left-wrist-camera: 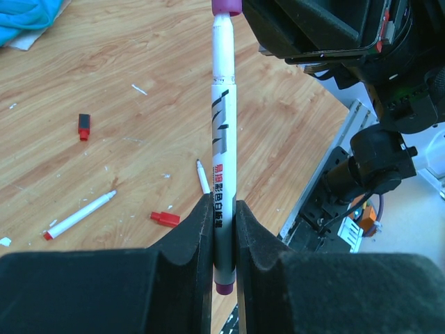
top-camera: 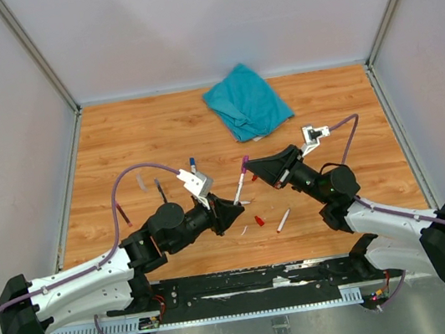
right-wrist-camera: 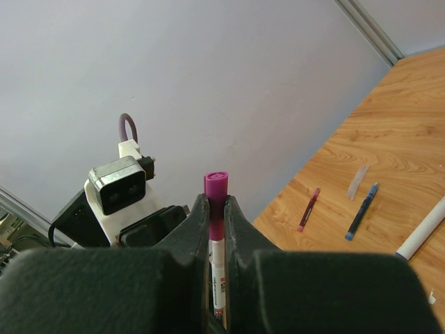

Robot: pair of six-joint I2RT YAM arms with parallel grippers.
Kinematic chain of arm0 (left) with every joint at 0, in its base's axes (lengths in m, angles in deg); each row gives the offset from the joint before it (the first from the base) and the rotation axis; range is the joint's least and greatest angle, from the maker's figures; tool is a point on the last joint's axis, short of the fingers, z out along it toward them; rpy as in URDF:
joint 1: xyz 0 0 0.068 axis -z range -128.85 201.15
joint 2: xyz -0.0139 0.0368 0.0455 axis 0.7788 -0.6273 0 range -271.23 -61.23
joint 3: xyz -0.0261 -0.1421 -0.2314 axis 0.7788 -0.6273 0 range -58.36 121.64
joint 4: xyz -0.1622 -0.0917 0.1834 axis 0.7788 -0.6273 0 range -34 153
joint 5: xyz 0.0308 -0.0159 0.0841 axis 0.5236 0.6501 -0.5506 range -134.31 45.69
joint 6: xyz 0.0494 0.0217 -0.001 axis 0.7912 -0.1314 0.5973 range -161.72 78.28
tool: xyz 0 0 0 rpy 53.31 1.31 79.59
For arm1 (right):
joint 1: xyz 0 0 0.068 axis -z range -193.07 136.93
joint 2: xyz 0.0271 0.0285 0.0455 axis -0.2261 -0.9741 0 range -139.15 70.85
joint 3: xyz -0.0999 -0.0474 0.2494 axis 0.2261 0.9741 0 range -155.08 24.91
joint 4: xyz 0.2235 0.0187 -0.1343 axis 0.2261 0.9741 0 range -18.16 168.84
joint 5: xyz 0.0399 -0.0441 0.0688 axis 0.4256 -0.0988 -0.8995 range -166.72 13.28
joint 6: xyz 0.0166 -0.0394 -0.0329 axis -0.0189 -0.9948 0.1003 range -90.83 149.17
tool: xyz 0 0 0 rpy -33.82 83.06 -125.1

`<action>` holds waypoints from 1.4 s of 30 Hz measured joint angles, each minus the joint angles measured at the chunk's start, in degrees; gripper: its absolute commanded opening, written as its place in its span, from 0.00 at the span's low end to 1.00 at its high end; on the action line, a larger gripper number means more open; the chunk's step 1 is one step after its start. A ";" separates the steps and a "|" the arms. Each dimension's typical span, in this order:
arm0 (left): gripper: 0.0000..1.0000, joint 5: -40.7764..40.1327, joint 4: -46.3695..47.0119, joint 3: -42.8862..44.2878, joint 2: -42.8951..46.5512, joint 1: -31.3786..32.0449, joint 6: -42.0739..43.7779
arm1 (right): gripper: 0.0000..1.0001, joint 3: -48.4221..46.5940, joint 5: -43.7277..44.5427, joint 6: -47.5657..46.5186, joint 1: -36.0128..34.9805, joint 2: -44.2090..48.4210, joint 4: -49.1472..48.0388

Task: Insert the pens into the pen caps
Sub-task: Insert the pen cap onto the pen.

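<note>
The bench [top-camera: 142,137] is orange-brown wood-grain laminate, walled in by plain pale panels. A crumpled teal cloth [top-camera: 246,104] lies at the middle of its far edge.

The left arm [top-camera: 88,281] and the right arm [top-camera: 384,222], white shells with matt black joints, meet above the bench's middle, nearer the near edge. Between them they hold the purple pen [left-wrist-camera: 224,139], tilted upward. It is a slim white cylinder printed with black strokes and red characters, with a purple plug at its tail. The left jaws, padded black blocks, are closed on its lower barrel. The right jaws are closed tight on the purple cap [right-wrist-camera: 216,184], a short glossy tube sitting at the pen's tip. How deeply it is seated I cannot tell.

The left wrist view shows the bench beneath:
- a white pen with a red tip [left-wrist-camera: 80,216] lying flat
- a thin dark-tipped pen [left-wrist-camera: 202,177]
- a red cap [left-wrist-camera: 165,219]
- a dark cap with a red end [left-wrist-camera: 83,126]
- white scraps [left-wrist-camera: 139,89]

Only the right wrist view brings close the things toward the left edge: a blue pen [right-wrist-camera: 363,210] and a red pen [right-wrist-camera: 309,207], lying apart. The top view shows them as slivers.
</note>
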 measured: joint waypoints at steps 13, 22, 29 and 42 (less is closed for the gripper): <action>0.01 -0.22 -0.02 0.02 -0.33 0.00 -0.02 | 0.03 1.55 -0.44 -0.02 -1.11 -1.73 -1.79; 0.00 -1.01 -0.15 0.04 -0.37 0.00 -0.04 | 0.19 1.99 -0.28 0.07 -2.95 -4.57 -5.38; 0.01 -1.36 -0.04 0.17 -0.35 0.00 -0.02 | 0.46 4.07 -0.33 -0.22 -3.17 -4.52 -5.92; 0.00 -2.60 -0.96 0.39 1.57 0.00 0.07 | 0.63 5.07 5.99 -10.14 -3.17 20.13 20.55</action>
